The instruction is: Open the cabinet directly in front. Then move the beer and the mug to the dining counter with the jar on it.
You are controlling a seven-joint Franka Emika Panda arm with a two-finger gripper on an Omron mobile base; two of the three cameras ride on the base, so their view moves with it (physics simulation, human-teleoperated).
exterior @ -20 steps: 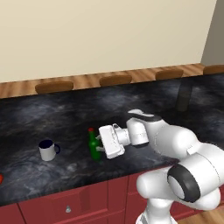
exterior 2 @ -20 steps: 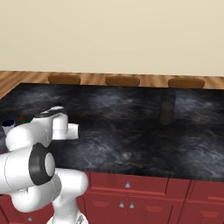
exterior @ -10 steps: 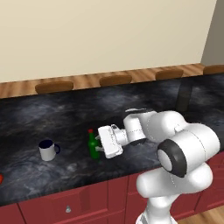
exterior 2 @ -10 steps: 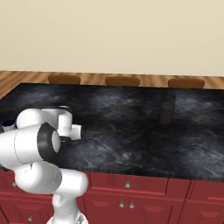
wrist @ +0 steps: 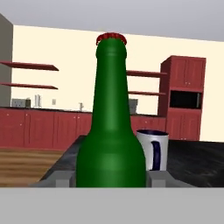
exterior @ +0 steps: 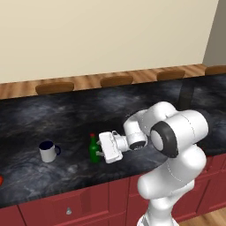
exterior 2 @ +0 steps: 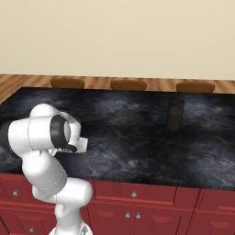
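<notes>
I am setting the beer (exterior: 93, 149) upright on the dining bench (exterior: 66, 119), my jaws grasping its body. The mug (exterior: 47, 151) is standing at nine o'clock of it, apart. Next, I judge, calls for releasing and backing away.

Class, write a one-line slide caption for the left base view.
Robot gripper at the upright beer on the dining counter, mug standing nearby.

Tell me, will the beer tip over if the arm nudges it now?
Probably yes. The beer stands tall and slim with a long neck, so a high push likely topples it. It looks like smooth glass, so likely slippery and breakable. Tipping away could hit the mug.
</notes>
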